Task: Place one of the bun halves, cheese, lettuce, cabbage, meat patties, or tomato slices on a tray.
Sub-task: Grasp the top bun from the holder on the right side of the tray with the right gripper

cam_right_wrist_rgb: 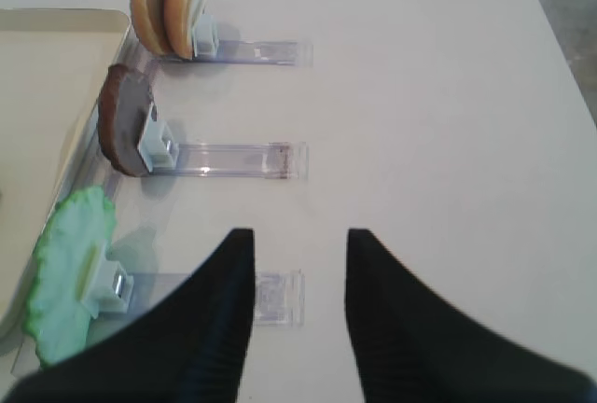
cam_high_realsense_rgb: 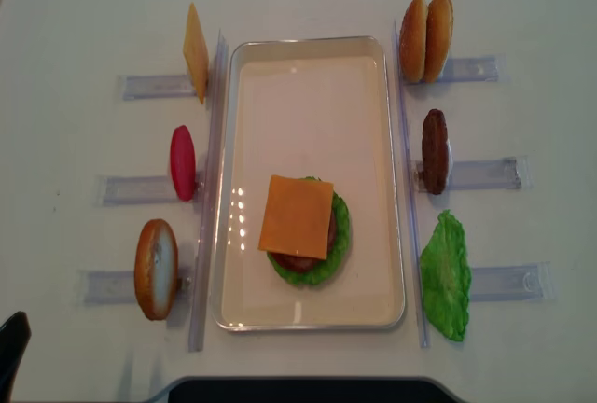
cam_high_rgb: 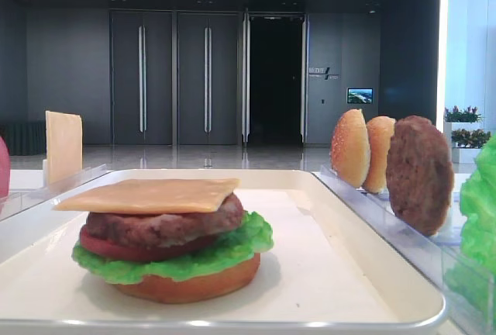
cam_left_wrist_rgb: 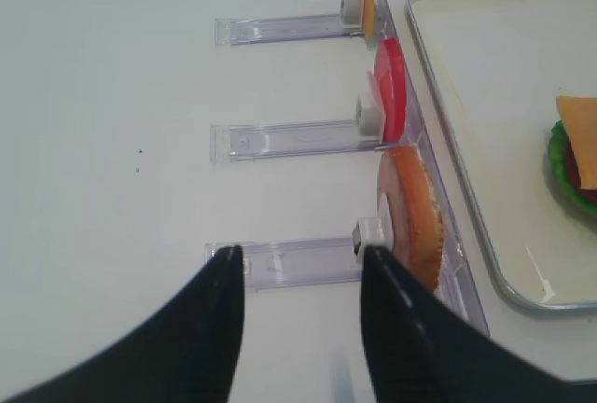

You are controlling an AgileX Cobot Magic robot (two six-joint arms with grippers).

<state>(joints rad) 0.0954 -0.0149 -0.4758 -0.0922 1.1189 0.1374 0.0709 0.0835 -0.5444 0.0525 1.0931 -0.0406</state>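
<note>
Your right gripper (cam_right_wrist_rgb: 297,268) is hovering open and empty, lettuce (cam_right_wrist_rgb: 70,272) lying left of its fingers. Your left gripper (cam_left_wrist_rgb: 300,277) is gaping too, a bun (cam_left_wrist_rgb: 410,212) standing beside its right finger.

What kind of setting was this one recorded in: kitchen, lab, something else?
Probably a demo or lab table in a large office lobby, not a kitchen. Behind the white tray stand tall dark doors and a polished floor, and the ingredients sit upright in clear plastic racks on a plain white table.

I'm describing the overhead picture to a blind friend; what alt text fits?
A white tray holds a half-built burger topped with a cheese slice. Clear racks on both sides hold spare buns, cheese, tomato, a patty and lettuce.
</note>
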